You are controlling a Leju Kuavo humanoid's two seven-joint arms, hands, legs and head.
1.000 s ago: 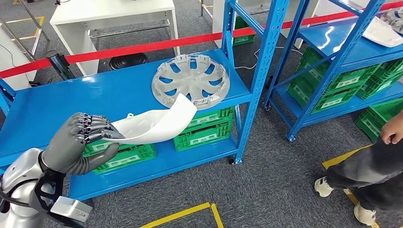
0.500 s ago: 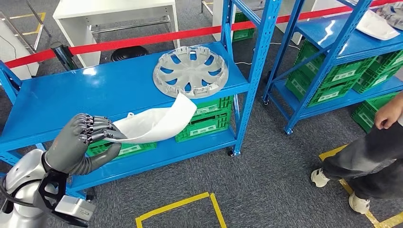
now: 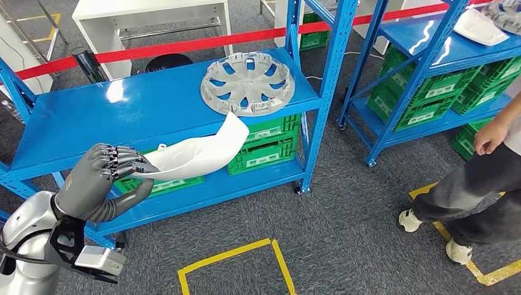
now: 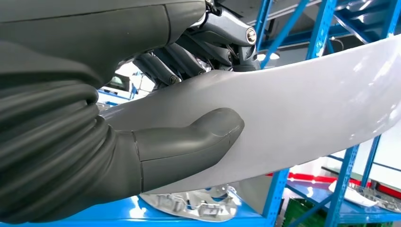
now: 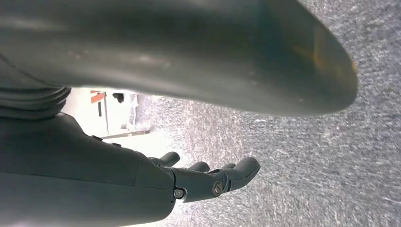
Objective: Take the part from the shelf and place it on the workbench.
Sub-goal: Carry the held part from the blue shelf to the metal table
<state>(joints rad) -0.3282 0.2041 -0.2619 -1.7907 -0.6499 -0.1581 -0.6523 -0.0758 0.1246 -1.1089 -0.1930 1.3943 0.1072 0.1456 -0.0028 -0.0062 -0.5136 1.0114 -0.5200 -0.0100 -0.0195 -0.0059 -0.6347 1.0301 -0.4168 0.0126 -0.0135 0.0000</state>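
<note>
Meanwhile, a blue shelf (image 3: 92, 117) carries a silver wheel cover (image 3: 247, 83) at its right end; just off its front edge, the left hand (image 3: 101, 181) grips the curved white part (image 3: 196, 153), while the right hand's fingers (image 5: 222, 177) hang loosely apart, empty.

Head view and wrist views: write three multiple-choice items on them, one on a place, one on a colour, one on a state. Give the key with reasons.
1. Where does the silver wheel cover lie?
A. On the floor
B. On the blue shelf's upper board
C. In a green crate

2. What colour are the crates under the shelf board?
A. Green
B. Yellow
C. Black

3. What is the left hand doing?
A. Hanging with nothing in it
B. Pressing on the wheel cover
C. Holding the white curved part

Key: B, it rests flat on the blue shelf; A, they are green; C, thumb and fingers clasp the part's end in the left wrist view.
</note>
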